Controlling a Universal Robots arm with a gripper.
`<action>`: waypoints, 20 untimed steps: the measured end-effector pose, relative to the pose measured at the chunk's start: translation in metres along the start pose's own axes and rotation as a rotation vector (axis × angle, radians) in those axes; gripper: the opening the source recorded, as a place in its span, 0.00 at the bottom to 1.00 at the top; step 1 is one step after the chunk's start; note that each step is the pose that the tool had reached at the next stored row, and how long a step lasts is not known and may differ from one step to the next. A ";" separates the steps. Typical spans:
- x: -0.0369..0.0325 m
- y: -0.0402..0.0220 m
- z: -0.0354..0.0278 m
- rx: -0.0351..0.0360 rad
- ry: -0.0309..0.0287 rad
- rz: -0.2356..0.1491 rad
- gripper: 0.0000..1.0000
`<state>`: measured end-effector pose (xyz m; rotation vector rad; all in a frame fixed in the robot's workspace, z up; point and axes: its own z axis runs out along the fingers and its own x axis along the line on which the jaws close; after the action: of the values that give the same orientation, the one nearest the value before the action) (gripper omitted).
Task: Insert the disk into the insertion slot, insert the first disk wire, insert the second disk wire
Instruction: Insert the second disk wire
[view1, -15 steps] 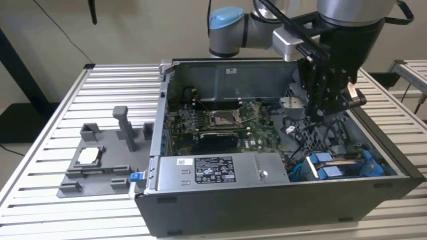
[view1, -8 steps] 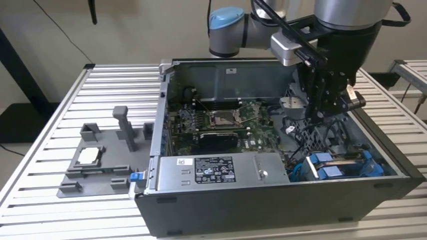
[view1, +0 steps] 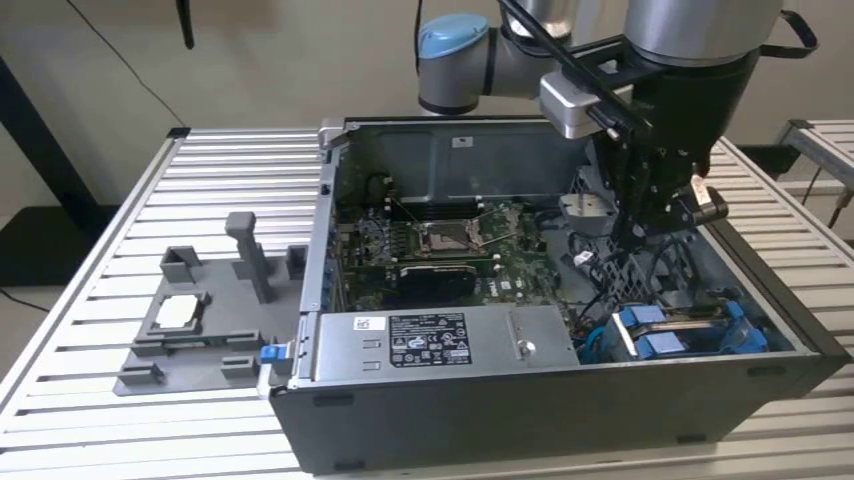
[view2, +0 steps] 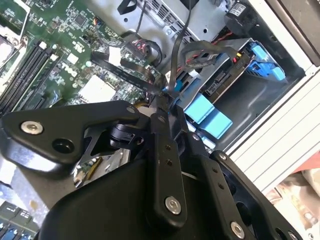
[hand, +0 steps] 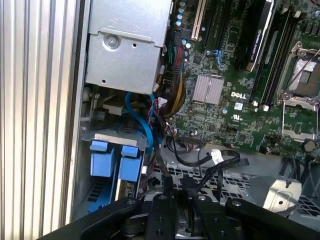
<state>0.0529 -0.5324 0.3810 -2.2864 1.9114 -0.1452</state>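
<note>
— How is the gripper set?

— Clenched. In both wrist views its fingers meet on a thin black wire, pinched right at the tips. The wire runs away from them into the loose cables; I cannot tell where its far end goes.

— And the disk?

— Seated in the insertion slot, which lies just beside the power-supply box on the exterior view's right. The disk's blue end tabs stand up out of the slot.

— Where is the gripper from that box?

— Past the box's corner on the exterior view's right and further into the case, over the perforated cage. It is near the disk but apart from it.

— What edges hem it in?

— The case wall runs close along the slot on the side away from the power-supply box. On the box's other flank, deeper in, lies the motherboard.

— Open room?

— The case is open over the slot. In the first wrist view a blue cable loops across the gap between the power-supply box and the disk, with black leads crossing the perforated cage close to the fingers.
</note>
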 end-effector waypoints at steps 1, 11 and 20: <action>0.0003 0.0002 0.0001 0.0001 -0.0002 0.000 0.21; 0.0144 0.0029 -0.0001 -0.0006 -0.0028 0.001 0.15; 0.0171 0.0047 0.0074 -0.0052 0.0191 -0.003 0.23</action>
<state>0.0527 -0.5496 0.3724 -2.3000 1.9193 -0.1632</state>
